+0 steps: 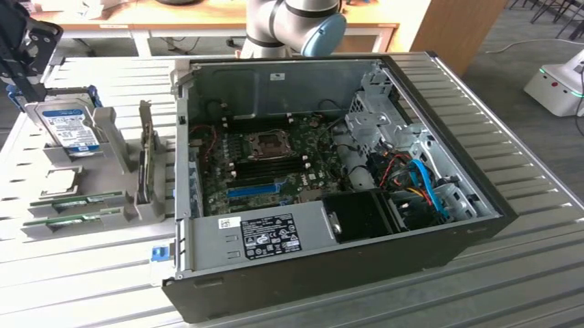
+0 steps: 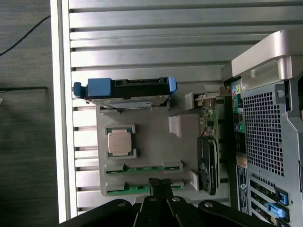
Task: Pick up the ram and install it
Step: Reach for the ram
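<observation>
Two ram sticks, thin green boards, stand on edge in slots of a grey holder (image 1: 55,229): one ram stick (image 1: 78,200) and a second (image 1: 73,220) just in front of it. In the wrist view their green edges show as one ram stick (image 2: 142,168) and the other (image 2: 128,190). My gripper (image 1: 26,65) hangs high over the holder, well above the ram. Its black fingertips (image 2: 160,183) are shut together with nothing between them.
The holder also carries a silver hard drive (image 1: 71,130) with blue rails, a CPU (image 2: 120,142) and a dark expansion card (image 1: 146,157). An open computer case (image 1: 474,205) lies to the exterior view's right, its motherboard (image 1: 273,164) exposed. The slatted table (image 1: 82,287) edge is near.
</observation>
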You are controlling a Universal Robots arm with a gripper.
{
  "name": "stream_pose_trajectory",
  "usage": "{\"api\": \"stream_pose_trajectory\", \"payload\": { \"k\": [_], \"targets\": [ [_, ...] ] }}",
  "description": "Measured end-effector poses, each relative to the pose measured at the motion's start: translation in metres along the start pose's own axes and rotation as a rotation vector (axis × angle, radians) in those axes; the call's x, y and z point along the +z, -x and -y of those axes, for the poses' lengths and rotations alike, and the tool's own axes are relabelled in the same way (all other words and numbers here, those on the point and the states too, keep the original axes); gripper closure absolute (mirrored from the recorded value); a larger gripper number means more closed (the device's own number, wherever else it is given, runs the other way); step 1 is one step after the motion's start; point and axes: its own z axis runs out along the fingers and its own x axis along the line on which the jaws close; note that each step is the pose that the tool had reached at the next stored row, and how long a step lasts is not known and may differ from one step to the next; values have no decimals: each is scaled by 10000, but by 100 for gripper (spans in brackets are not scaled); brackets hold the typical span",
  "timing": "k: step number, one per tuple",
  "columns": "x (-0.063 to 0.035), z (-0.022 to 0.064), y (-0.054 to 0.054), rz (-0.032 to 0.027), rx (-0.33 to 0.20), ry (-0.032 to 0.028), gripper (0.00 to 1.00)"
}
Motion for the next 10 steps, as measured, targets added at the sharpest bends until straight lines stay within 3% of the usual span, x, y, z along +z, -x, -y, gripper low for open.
{"api": "stream_pose_trajectory", "payload": {
  "k": [10],
  "targets": [
    [-1, 26, 1, -1, 1, 0, 89]
  ]
}}
